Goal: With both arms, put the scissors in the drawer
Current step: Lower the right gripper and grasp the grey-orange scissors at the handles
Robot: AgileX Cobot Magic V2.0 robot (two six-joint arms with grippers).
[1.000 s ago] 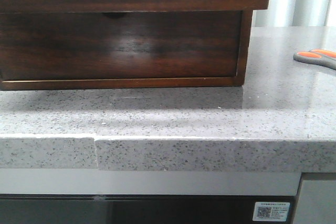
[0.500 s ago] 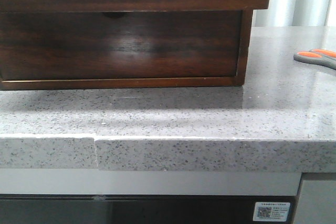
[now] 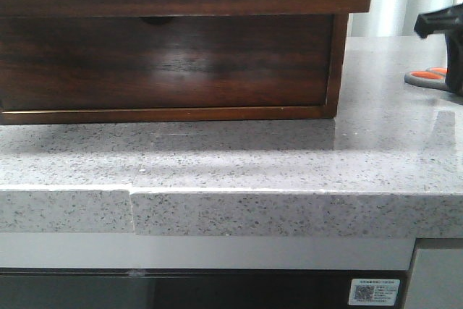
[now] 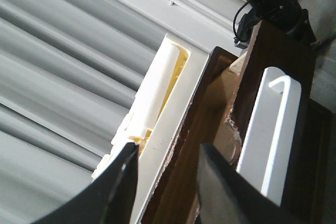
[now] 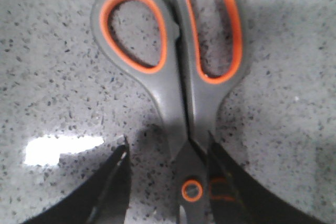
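the scissors [image 5: 184,108] lie flat on the counter [image 3: 239,157], well right of the closed drawer [image 3: 163,63], with the right gripper [image 5: 168,182] spread open astride the pivot, one finger on each side; the step is the grasp, so lower until the fingertips [image 5: 118,182] near the stone, then close squarely just behind the pivot so the blades stay shut. the left gripper [image 4: 165,182] is open, holding nothing, up by the box top [image 4: 273,135]; it looks due for the drawer notch [image 3: 158,19].

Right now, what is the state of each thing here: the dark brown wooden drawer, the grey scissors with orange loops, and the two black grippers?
Dark brown wooden drawer: closed, flush in its frame.
Grey scissors with orange loops: blades closed, flat on the speckled stone counter, not gripped.
Right gripper: open, fingers either side of the scissors near the pivot.
Left gripper: open, holding nothing.
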